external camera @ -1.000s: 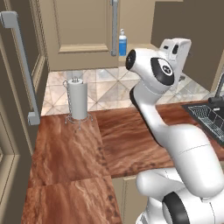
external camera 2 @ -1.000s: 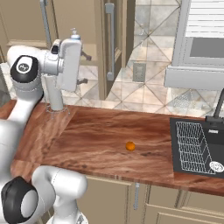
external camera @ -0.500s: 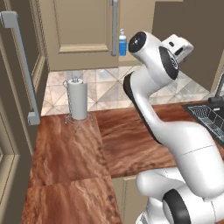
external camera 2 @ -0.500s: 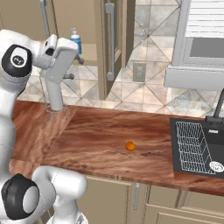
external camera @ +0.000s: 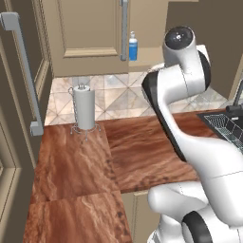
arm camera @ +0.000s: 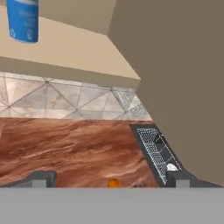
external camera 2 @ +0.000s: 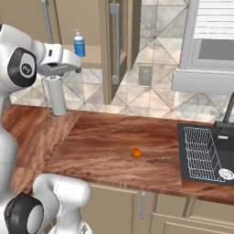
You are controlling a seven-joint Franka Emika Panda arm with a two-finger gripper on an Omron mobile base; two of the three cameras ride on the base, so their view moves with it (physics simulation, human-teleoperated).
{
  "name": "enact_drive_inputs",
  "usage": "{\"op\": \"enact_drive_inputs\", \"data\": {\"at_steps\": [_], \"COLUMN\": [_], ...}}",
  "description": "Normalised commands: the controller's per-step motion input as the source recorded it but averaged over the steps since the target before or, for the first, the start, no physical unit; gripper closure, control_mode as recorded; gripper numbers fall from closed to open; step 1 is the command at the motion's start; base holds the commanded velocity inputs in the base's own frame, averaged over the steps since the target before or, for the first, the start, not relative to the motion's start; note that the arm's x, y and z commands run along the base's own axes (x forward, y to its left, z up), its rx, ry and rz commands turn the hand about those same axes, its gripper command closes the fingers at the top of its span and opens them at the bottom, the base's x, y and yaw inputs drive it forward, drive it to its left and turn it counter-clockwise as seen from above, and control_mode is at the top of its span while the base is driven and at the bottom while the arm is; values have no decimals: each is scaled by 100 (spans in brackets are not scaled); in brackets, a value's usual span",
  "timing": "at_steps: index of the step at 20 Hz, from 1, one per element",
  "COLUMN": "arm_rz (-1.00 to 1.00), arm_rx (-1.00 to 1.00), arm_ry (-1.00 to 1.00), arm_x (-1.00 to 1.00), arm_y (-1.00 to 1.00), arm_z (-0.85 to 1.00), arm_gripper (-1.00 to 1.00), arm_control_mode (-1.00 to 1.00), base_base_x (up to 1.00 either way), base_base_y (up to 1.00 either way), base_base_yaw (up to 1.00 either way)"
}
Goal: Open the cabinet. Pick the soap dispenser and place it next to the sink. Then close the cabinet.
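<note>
Cabinet (external camera 2: 116,50) standing open already, door swung out edge-on in the right base view, so step one reading as done. Soap dispenser (external camera: 133,46) sitting upright on the bottom shelf (arm camera: 78,50) just inside the opening, near the front edge, easy reach from outside. Gripper (arm camera: 109,180) hanging raised near shelf height, aiming past the bottle's right side in the hand view, bottle (arm camera: 23,19) sitting at upper left, so not lined up yet. Fingers (arm camera: 41,178) spread wide, gripping nothing, likely kept wide to straddle the round bottle. Arm folding high over the tabletop (external camera: 142,142) to get the hand level with the shelf. Needing a shift toward the bottle before closing. Sink (external camera 2: 205,153) lying at the far right of the tabletop, wire rack inside, drop spot beside it. Paper towel roll (external camera: 85,110) and orange ball (external camera 2: 135,152) staying out of the path, well apart from the bottle. Risking a tip-over if nudging the pump top.
</note>
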Motion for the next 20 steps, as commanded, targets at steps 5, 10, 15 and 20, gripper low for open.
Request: {"op": "enact_drive_inputs", "data": {"at_steps": [5, 10, 15, 20], "arm_rz": [16, 19, 22, 24], "arm_rx": [35, 16, 7, 0], "arm_ry": [-26, -7, 0, 0], "arm_x": [0, -15, -30, -35], "arm_y": [33, 39, 52, 51], "arm_z": [0, 39, 54, 43], "arm_gripper": [-100, -100, -100, -100], "arm_control_mode": [-100, -100, -100, -100], "base_base_x": [0, 0, 0, 0], "base_base_y": [0, 0, 0, 0], "base_base_yaw": [0, 0, 0, 0]}}
